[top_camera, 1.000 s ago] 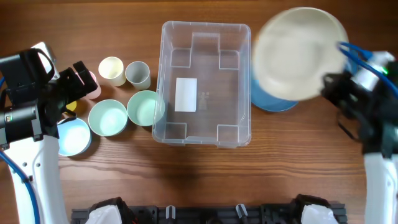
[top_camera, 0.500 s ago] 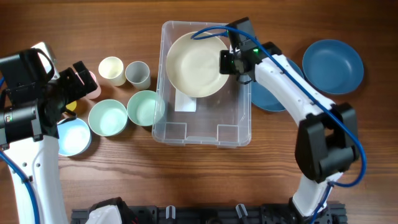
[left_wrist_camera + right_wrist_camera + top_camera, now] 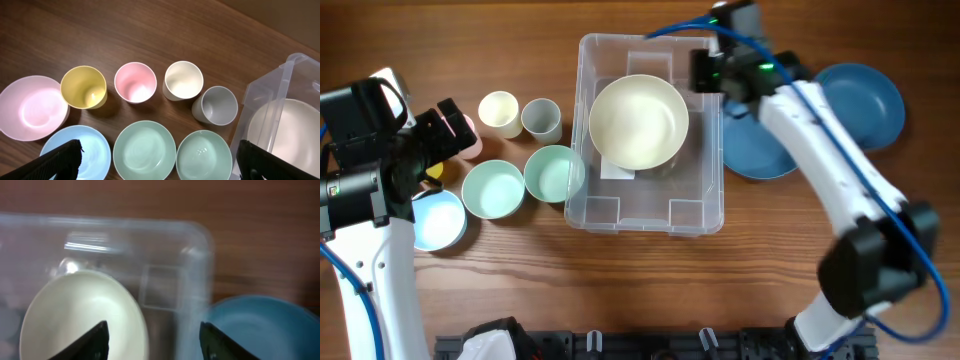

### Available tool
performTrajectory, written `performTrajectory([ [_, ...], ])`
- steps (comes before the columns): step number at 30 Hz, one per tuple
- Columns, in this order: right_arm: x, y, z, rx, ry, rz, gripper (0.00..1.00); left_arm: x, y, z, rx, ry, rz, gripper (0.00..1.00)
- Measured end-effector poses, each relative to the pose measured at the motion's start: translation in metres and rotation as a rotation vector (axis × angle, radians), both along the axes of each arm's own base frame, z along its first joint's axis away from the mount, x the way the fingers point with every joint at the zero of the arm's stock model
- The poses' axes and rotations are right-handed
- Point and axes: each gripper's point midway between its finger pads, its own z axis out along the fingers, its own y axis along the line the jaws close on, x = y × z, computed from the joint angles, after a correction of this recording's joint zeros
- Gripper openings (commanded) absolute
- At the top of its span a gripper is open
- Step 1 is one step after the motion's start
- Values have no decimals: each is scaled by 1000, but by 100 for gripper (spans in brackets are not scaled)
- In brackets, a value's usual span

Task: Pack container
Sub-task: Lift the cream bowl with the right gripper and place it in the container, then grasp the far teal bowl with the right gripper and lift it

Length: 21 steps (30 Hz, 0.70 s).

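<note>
The clear container (image 3: 582,150) stands at mid-table with a cream bowl (image 3: 638,120) lying inside it. My right gripper (image 3: 705,72) hovers over the bin's far right corner, open and holding nothing. In the right wrist view that gripper (image 3: 154,340) straddles the container wall (image 3: 200,240), one finger over the cream bowl (image 3: 75,310) and the other over a blue plate (image 3: 260,325). My left gripper (image 3: 450,125) stays at the left, open and empty. In the left wrist view the left gripper (image 3: 157,160) hangs above the bowls and cups.
Left of the bin are a cream cup (image 3: 499,113), a grey cup (image 3: 541,119), two green bowls (image 3: 493,189) (image 3: 553,173) and a light blue bowl (image 3: 440,220). A pink bowl (image 3: 32,107), yellow cup (image 3: 83,87) and pink cup (image 3: 135,82) stand further left. Two blue plates (image 3: 860,105) (image 3: 755,150) lie right.
The right arm brought the cream bowl from the right into the container, let it go, and its gripper opened and drew back toward the bin's far right corner. The left arm has not moved.
</note>
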Motion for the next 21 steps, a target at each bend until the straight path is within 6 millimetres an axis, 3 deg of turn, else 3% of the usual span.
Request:
performTrajectory([
  [3, -15, -76, 38, 10, -16, -189, 66, 0, 0, 0, 0, 0, 0, 100],
  [5, -26, -131, 49, 24, -5, -341, 68, 0, 0, 0, 0, 0, 0, 100],
  [7, -43, -194, 43, 45, 44, -529, 68, 0, 0, 0, 0, 0, 0, 100],
  [11, -66, -274, 0, 130, 155, -774, 68, 0, 0, 0, 0, 0, 0, 100],
  [15, -79, -309, -71, 216, 317, -900, 68, 0, 0, 0, 0, 0, -1, 100],
  [18, -73, -314, -117, 243, 398, -916, 68, 0, 0, 0, 0, 0, -1, 100],
  [21, -70, -314, -148, 254, 449, -916, 66, 0, 0, 0, 0, 0, 0, 100],
])
